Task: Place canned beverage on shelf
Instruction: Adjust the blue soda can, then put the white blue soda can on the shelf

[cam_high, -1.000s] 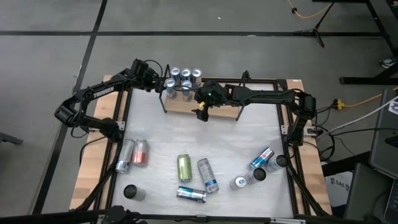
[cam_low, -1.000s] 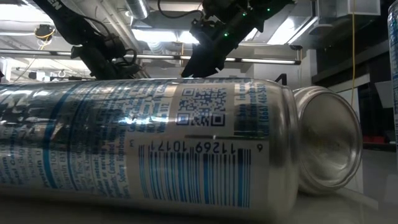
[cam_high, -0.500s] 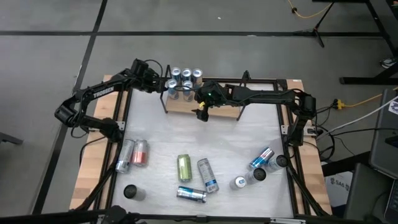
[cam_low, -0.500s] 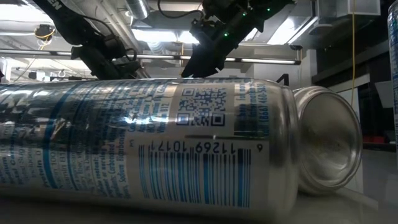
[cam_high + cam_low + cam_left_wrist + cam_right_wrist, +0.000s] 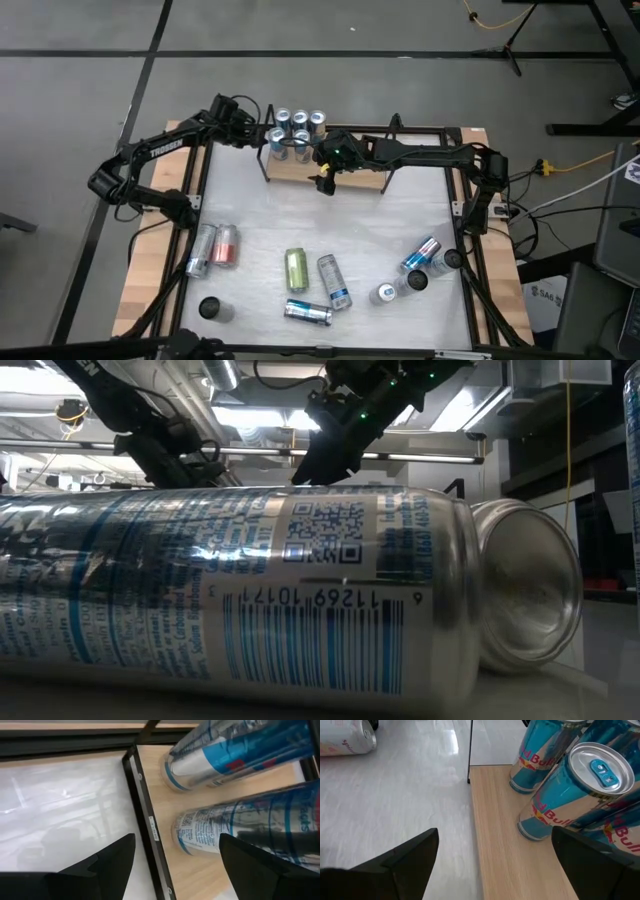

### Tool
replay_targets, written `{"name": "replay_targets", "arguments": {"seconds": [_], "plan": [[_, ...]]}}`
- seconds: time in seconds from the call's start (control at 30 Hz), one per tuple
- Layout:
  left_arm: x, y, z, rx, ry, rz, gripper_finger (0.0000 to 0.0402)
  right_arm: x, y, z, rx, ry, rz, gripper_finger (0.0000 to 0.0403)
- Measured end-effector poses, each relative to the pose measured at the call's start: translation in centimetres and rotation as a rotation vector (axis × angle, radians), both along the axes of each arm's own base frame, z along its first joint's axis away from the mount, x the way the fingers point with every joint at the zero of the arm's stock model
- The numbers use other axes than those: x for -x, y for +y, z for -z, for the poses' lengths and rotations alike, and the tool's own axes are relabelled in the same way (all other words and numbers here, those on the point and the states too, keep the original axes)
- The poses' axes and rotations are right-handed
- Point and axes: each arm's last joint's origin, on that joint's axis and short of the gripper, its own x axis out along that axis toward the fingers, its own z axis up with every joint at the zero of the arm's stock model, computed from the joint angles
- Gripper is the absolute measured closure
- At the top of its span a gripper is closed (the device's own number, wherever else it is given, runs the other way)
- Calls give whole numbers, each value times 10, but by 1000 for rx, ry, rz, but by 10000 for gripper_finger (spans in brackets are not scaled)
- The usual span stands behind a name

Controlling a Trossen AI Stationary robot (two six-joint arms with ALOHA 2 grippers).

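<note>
The shelf [image 5: 352, 166], a light wooden board with thin black wire end frames, stands at the table's far middle. Several blue-and-silver cans [image 5: 296, 128] stand upright on its left end. They also show in the left wrist view [image 5: 235, 750] and the right wrist view [image 5: 580, 785]. My left gripper [image 5: 262, 138] is open at the shelf's left end. One finger [image 5: 260, 860] is close by the nearest can [image 5: 215, 827]; I cannot tell if it touches. My right gripper [image 5: 324, 183] is open and empty over the shelf's near edge, beside the cans.
Loose cans lie on the white table: a silver one and a reddish one [image 5: 212, 247] at the left, a green one [image 5: 296, 268] and two silver-blue ones [image 5: 334, 281] in the near middle, several [image 5: 418, 262] at the near right. One lying can [image 5: 230, 600] fills the low view.
</note>
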Motion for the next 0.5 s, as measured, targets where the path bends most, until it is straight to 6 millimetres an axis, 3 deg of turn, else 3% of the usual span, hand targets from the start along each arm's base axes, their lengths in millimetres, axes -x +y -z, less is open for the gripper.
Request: {"name": "replay_targets", "arguments": {"seconds": [0.2, 0.5], "plan": [[8, 0, -10, -40, -20, -26, 121, 3, 1, -5, 1, -6, 0, 26], [25, -23, -52, -210, -102, -54, 121, 21, 5, -22, -7, 34, 1, 26]]}}
